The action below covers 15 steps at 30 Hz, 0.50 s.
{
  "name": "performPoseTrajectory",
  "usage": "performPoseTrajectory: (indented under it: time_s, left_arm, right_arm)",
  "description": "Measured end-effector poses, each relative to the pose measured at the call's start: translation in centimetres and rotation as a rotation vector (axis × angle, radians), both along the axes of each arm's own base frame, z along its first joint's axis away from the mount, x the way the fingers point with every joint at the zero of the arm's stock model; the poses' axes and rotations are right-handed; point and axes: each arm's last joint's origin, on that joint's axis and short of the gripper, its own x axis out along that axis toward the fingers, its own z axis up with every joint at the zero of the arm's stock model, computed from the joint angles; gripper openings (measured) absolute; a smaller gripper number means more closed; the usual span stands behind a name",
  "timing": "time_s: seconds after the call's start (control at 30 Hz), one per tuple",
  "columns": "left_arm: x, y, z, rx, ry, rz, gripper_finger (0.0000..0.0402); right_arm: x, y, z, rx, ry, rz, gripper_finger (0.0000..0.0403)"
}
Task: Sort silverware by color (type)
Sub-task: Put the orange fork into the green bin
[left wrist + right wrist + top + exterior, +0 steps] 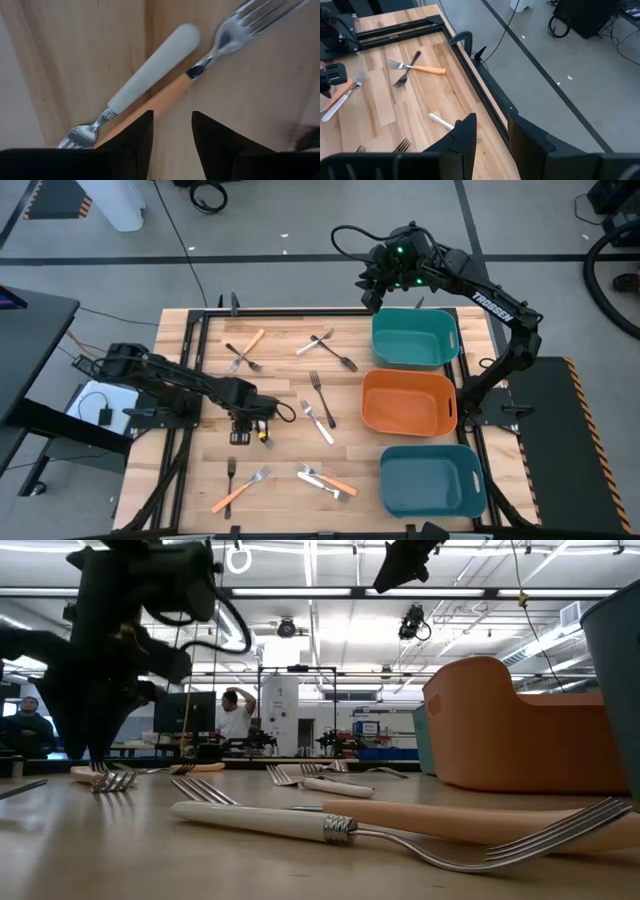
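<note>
Forks with orange, white or dark metal handles lie scattered on the wooden table (200, 390). My left gripper (243, 432) points straight down, open, low over a crossed pair: a white-handled fork (155, 70) and an orange-handled fork (172, 90). In the left wrist view its fingers (135, 135) straddle bare wood beside the orange handle's middle. The high view hides this pair under the gripper. My right gripper (375, 290) hangs open, high above the table's far edge by the far teal bin (415, 338). My left gripper stands with one fingertip (142, 122) in front of the orange handle's middle. I cannot tell whether it touches the handle. Both forks lie flat on the table.
An orange bin (408, 402) and a near teal bin (432, 480) line the right side. Crossed forks lie at the far left (246, 350) and far middle (328, 348), single forks in the middle (320, 410), more at the near edge (240, 490) (325, 482).
</note>
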Motion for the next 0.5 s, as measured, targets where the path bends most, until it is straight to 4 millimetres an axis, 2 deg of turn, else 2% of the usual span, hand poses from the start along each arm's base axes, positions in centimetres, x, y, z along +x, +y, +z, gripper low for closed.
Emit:
performPoseTrajectory:
  time_s: [0.17,0.5]
  left_arm:
    - [0.31,0.35,-1.01,0.009,0.046,0.019,0.0144]
    - [0.38,0.59,-1.11,0.079,0.041,0.038,0.0144]
  right_arm:
    - [0.0,0.0,0.0,0.0,0.0,0.001,0.0119]
    - [-0.05,-0.06,-0.01,-0.018,0.012,0.014,0.0119]
